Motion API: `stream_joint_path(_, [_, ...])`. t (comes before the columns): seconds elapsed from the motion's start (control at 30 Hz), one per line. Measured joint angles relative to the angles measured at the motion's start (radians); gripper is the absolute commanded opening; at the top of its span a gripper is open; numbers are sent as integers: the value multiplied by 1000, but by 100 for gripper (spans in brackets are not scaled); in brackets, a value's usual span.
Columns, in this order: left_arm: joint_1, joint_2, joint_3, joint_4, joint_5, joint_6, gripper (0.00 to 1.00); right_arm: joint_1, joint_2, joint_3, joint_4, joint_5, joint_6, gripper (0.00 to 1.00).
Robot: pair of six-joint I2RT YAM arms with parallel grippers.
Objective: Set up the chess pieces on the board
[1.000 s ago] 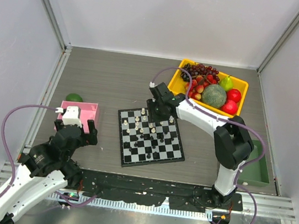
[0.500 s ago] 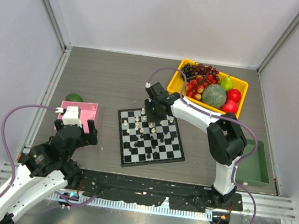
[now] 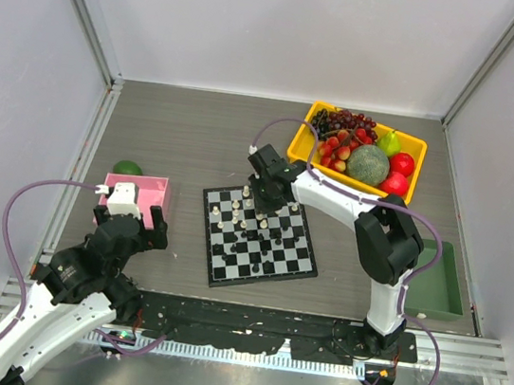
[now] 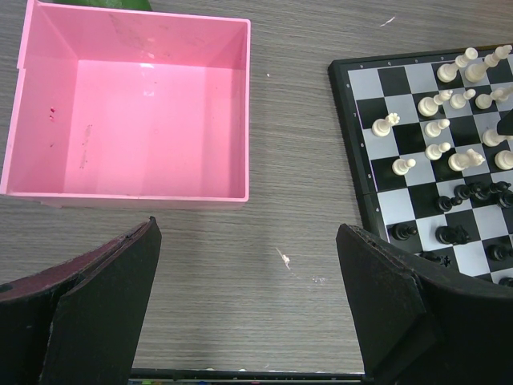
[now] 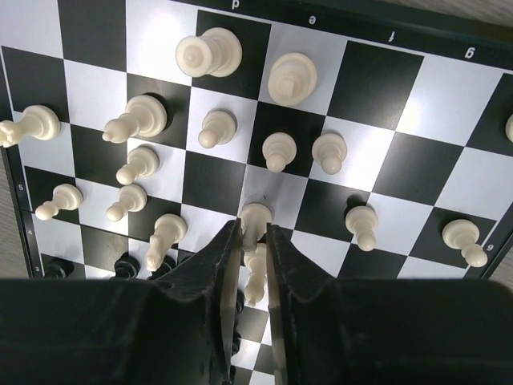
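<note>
on the board (image 3: 239, 268): many small chess pieces stand here, not in neat rows.
the board: it lies flat on the table (image 4: 240, 241), turned a little.
white chess pieces (image 5: 280, 150): they are spread over the far half of the board, some on black squares and some on white ones.
black chess pieces (image 4: 454, 234): they bunch up on the middle and near part of the board.
my right gripper (image 5: 252, 233): it is low over the far part of the board and points down. my arm reaches in from the board's right side.
my right fingers (image 5: 224, 257): they are very close together, with one white piece between them.
white piece (image 5: 255, 215): its round top peeks out between my right fingertips. i cannot tell if it is lifted off the board.
my left gripper (image 4: 248, 297): it is spread wide, with only table between its fingers. it hangs over the table just left of the board.
pink tray (image 4: 128, 195): it sits left of the board, on the far side of my left gripper.
green thing (image 3: 127, 168): it is left of the board too, just past the pink tray.
yellow bin (image 3: 299, 139): it is near the board's far right corner and is full of fruit.
green tray (image 3: 453, 297): it is right of the board, well apart from it.
</note>
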Motion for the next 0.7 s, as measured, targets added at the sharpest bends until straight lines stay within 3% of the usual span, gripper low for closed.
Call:
stream_joint_path(0.13, [0, 0, 0, 0, 0, 0, 100, 0, 0, 0, -3, 3, -2, 16])
stream_joint_path(0.4, [0, 0, 0, 0, 0, 0, 100, 4, -19, 0, -10, 15, -2, 15])
stream_joint_path(0.7, [0, 0, 0, 0, 0, 0, 99, -27, -165, 45, -13, 104, -18, 14])
